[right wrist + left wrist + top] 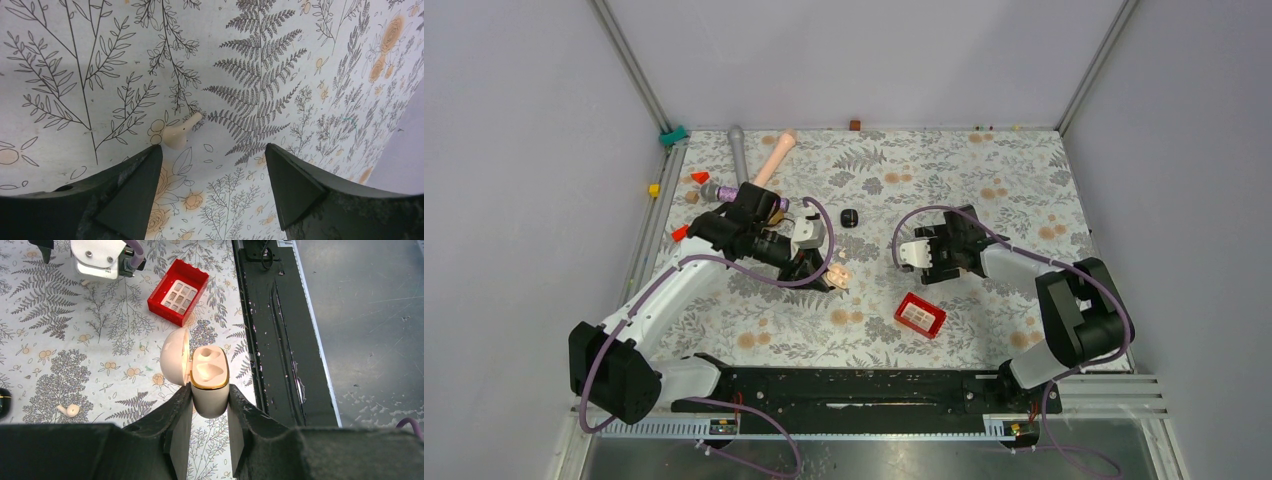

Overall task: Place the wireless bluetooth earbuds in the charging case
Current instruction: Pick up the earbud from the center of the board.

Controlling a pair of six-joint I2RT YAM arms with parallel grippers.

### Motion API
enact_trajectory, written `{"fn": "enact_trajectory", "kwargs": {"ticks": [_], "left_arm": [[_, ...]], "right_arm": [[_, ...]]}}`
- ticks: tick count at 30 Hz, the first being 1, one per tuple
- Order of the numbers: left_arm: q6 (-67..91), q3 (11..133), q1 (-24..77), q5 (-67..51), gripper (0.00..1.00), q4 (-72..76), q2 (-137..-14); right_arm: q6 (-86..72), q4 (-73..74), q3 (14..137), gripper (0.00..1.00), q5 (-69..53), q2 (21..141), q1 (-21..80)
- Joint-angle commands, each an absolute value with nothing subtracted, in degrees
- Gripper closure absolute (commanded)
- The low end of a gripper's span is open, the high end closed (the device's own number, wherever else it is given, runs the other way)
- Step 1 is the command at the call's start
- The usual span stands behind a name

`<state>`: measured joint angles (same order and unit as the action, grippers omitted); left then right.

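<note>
Left gripper [210,394]: clamped on the cream charging case [210,372], lid swung open, 2 wells exposed.
Right gripper [214,150]: jaws spread; 1 cream earbud [177,135] is seen on the floral cloth [300,75], just beside 1 finger.
Nearby: red box [178,292]; black rail [270,340] close alongside.
Hidden: case base is covered by fingers.

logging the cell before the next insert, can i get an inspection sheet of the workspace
surface: floral cloth, lying flat
job's things: charging case, lid open; cream earbud on the cloth by the right hand; second earbud loose on the cloth
clutter: red box, small black object, red cones, grey rod, pink rod
hands: left hand shut on the charging case; right hand open, low over the cloth
cables: purple cables loop off both arms
surroundings: grey walls, metal frame posts
</note>
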<state>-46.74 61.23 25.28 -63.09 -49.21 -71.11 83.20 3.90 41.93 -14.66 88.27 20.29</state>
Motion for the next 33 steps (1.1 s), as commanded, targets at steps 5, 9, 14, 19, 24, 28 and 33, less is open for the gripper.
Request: {"fn": "enact_trajectory", "kwargs": {"ticks": [5, 9, 14, 19, 24, 28, 33], "left_arm": [[-47.77, 60.71, 24.79, -65.36, 1.0, -47.15, -70.49], [-47.8, 60.68, 24.69, -65.39, 1.0, -47.15, -70.61], [-47.68, 60.66, 24.62, -65.41, 1.0, -47.16, -70.49], [-47.79, 60.61, 24.46, -65.6, 1.0, -47.15, -70.46], [-47.79, 60.56, 24.37, -65.74, 1.0, -47.13, -70.29], [-47.86, 60.47, 24.26, -65.85, 1.0, -47.19, -70.22], [-47.9, 60.46, 24.13, -65.97, 1.0, -47.13, -70.23]], "right_arm": [[85.23, 8.05, 42.65, 0.21, -16.56, 90.86, 20.04], [87.25, 10.69, 42.7, 0.22, -18.07, 90.32, 20.1], [87.99, 13.66, 44.11, 0.27, -19.36, 90.74, 20.13], [89.62, 14.24, 44.08, 0.27, -20.87, 91.08, 20.28], [88.5, 12.54, 44.58, 0.3, -19.72, 92.01, 20.72], [88.03, 12.47, 44.82, 0.34, -19.33, 92.47, 21.07], [87.97, 13.16, 45.29, 0.42, -18.99, 92.91, 21.65]]}}
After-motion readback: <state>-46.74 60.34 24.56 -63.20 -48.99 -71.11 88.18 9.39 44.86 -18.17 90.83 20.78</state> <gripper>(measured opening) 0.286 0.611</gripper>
